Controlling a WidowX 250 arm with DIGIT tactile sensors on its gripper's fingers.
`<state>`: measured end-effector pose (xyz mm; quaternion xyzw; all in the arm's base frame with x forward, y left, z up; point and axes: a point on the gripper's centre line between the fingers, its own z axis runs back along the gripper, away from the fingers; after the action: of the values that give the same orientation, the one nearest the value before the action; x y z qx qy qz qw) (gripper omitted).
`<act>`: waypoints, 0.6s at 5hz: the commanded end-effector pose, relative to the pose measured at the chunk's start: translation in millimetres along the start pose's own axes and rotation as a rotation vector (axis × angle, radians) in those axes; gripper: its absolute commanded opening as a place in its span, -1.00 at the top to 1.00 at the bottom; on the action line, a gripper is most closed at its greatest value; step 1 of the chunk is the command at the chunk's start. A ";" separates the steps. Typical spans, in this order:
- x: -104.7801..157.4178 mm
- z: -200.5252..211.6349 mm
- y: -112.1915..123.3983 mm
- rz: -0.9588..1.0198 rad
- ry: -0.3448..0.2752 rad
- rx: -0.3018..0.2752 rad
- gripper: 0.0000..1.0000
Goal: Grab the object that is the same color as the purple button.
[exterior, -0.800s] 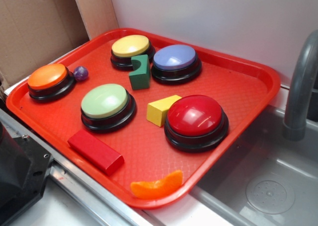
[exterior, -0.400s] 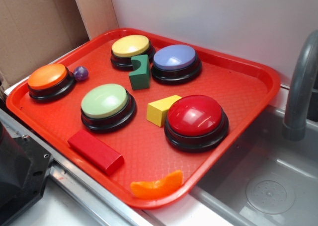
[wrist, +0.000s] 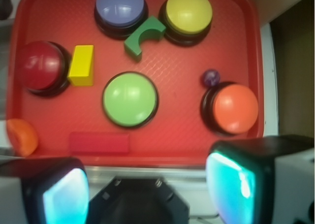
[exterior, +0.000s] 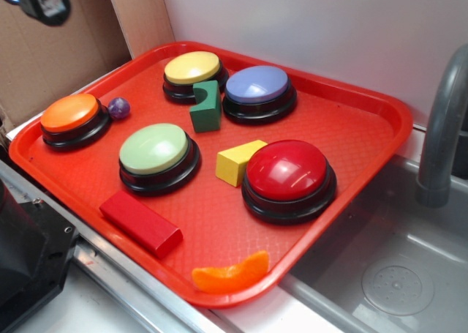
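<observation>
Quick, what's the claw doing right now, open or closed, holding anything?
Claw: open, holding nothing, above the tray's near edge.

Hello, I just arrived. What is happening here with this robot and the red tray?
The gripper hangs open above the near edge of the red tray, holding nothing. Its target, the small purple ball, sits untouched against the orange button; it matches the purple button in color. Other buttons and blocks lie on the tray. The grab has not yet started.
</observation>
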<state>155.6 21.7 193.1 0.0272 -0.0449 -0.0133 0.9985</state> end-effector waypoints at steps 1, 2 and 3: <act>38.5 -52.2 47.9 -0.101 -0.076 0.082 -1.00; 44.2 -77.5 65.4 -0.128 -0.072 0.082 -1.00; 54.7 -110.9 75.9 -0.217 -0.086 0.080 -1.00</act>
<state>216.2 96.9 81.0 0.0589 -0.0679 -0.1258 0.9880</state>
